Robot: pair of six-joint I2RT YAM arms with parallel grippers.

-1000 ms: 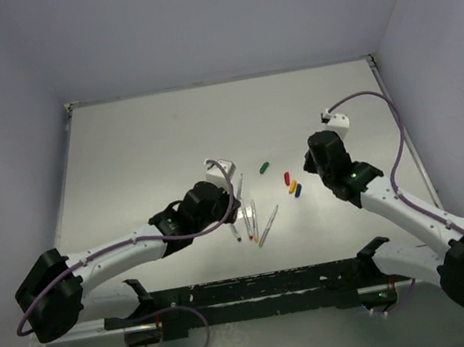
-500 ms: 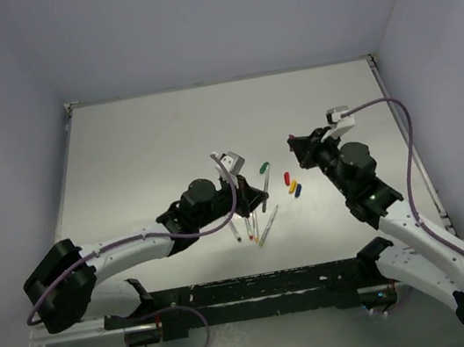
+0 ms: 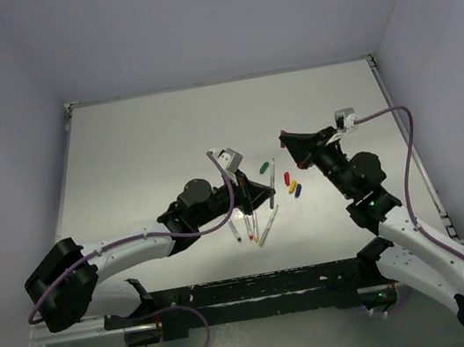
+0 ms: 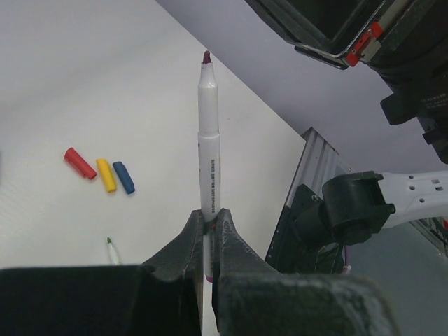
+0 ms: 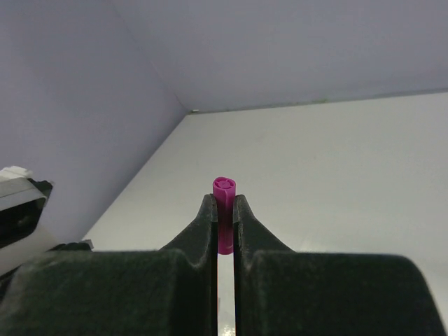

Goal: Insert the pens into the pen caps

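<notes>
The left jaws are clenched on a purple-tipped pen [image 4: 208,140], gripping its pale barrel low down so that most of its length stands straight out beyond the jaw tips, with the dark purple nib at the far end and free of any cap. The right jaws are clamped on the purple cap [image 5: 224,203] – only its round end pokes out past the tips, and it is lifted off the table [image 3: 138,145]. From above, the two sets of jaws point toward each other, the right jaws farther back and raised; the pen's nib and the held cap are near each other but apart.

On the table between the two sets of jaws lie the red cap [image 4: 80,162], the yellow cap [image 4: 106,174] and the blue cap [image 4: 124,177], close together in a row, to the left of the left jaws in their own wrist view. The green cap [image 3: 264,167] lies alone just beyond the left jaws. A green-tipped pen [image 4: 112,248] shows just beside the left jaws – the other pens [image 3: 267,225] lie loose under and behind those jaws, on the near side
</notes>
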